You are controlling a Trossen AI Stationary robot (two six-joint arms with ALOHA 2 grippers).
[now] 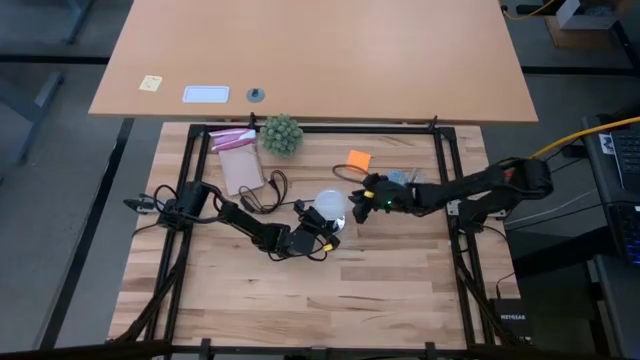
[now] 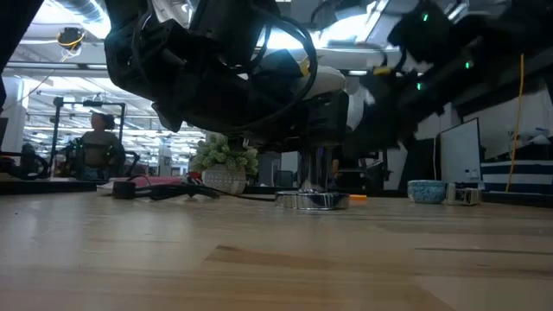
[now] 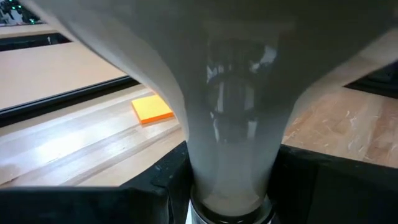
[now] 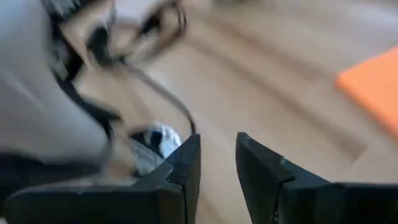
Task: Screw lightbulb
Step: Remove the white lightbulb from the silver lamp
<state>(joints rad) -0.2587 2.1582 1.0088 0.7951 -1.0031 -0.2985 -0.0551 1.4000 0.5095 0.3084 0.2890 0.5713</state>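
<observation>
High view: left hand (image 1: 318, 238) around lightbulb (image 1: 331, 207).

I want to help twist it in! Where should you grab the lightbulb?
Grab the lightbulb around its round white globe, coming from the side. It stands upright with its narrow neck pointing down into the socket, so the wide top is the free part. The left end effector seems to hold it by the narrow neck instead.

text: "NETGEAR" | on: black box (image 1: 511, 318), floor by table corner
</observation>
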